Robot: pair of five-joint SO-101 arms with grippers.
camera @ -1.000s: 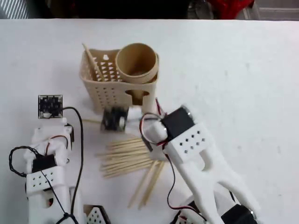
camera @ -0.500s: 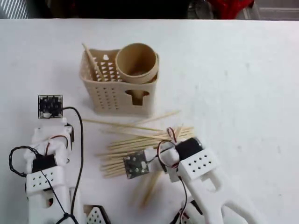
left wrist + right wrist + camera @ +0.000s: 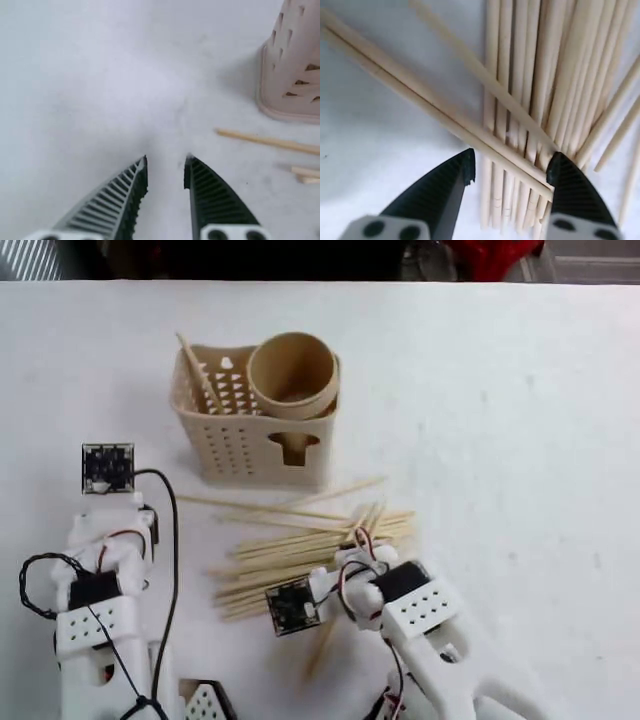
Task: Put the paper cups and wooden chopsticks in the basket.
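right claw [image 3: 512,159] released over wooden chopsticks [image 3: 530,85], left claw [image 3: 165,160] released above table [image 3: 100,75], paper cup [image 3: 292,375] in basket [image 3: 240,445]

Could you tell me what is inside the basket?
Inside the basket stands a paper cup, open end up, and one chopstick leans in the other part. The basket's floor is hidden by its walls and the cup.

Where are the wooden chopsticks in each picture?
High view: chopsticks heaped on the white table, in front of the basket.
Left wrist view: a few chopstick ends near the basket's foot.
Right wrist view: the heap, under the open right claw.
Shared landmark: the white table under them.
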